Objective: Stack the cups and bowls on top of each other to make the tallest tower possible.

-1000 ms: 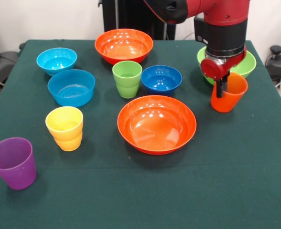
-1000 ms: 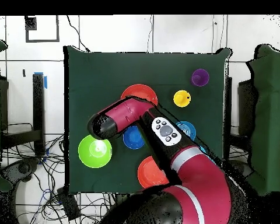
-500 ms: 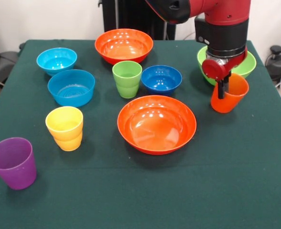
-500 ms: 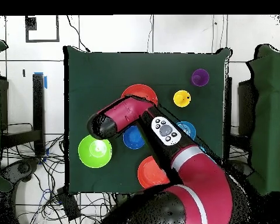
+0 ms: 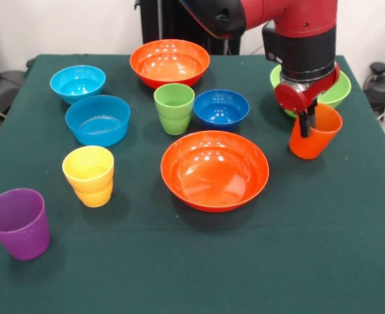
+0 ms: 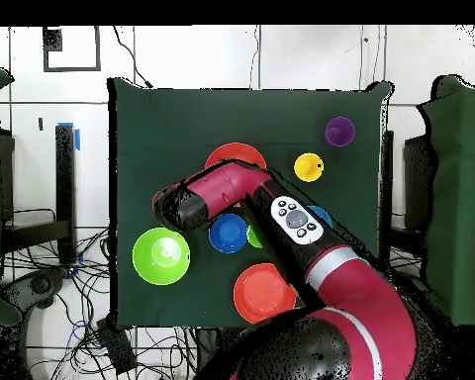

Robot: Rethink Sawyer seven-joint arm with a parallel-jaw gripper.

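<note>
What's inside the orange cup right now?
A dark gripper finger reaches down inside the orange cup, which hangs tilted. The cup's bottom is hidden by its wall and that finger.

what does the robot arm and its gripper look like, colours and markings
The arm is glossy red with black joint sections; a black cylindrical wrist ends in a round red cap. The gripper has thin black fingers. From overhead, a pale oval button panel sits on the red link.

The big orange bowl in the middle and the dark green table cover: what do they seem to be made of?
The large orange bowl looks like glossy moulded plastic: bright white highlights sit on its smooth inner surface, and the colour is even throughout. The table cover looks like matte woven cloth, perhaps felt: it shows no shine and drapes over the table's edges, though the weave itself cannot be made out.
</note>
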